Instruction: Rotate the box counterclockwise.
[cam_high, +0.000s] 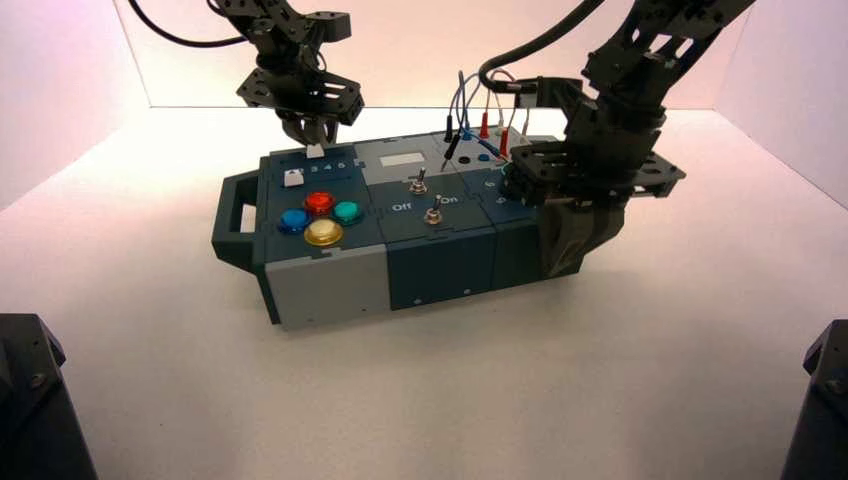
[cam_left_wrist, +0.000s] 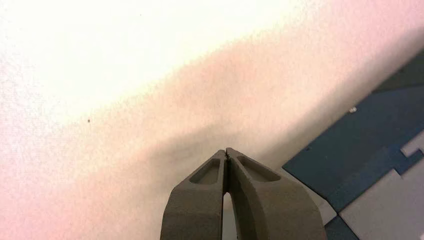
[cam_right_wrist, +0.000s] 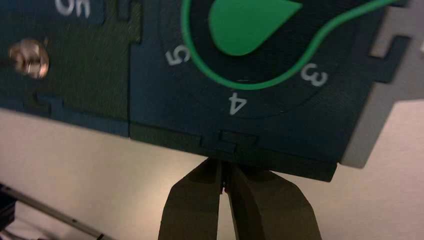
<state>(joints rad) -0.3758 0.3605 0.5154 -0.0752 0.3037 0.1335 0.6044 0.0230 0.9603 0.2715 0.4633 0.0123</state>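
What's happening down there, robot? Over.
Left gripper: fingers shut, at box's far left. Right gripper: fingers shut, at near right side. Box: slightly askew. Over.

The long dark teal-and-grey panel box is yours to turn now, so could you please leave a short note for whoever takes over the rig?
Left gripper: shut and empty, low at the far side of the box, near its left end; contact unclear.
Right gripper: shut, at the near side by the right end, under the edge beside the green dial.
Long dark teal-and-grey panel box: on the table, slanted, left end nearer the camera.
Done: both grippers are placed at opposite sides; the slant suits a counterclockwise turn.
Left: probably push the right end away and the left end nearer; the final angle isn't shown.
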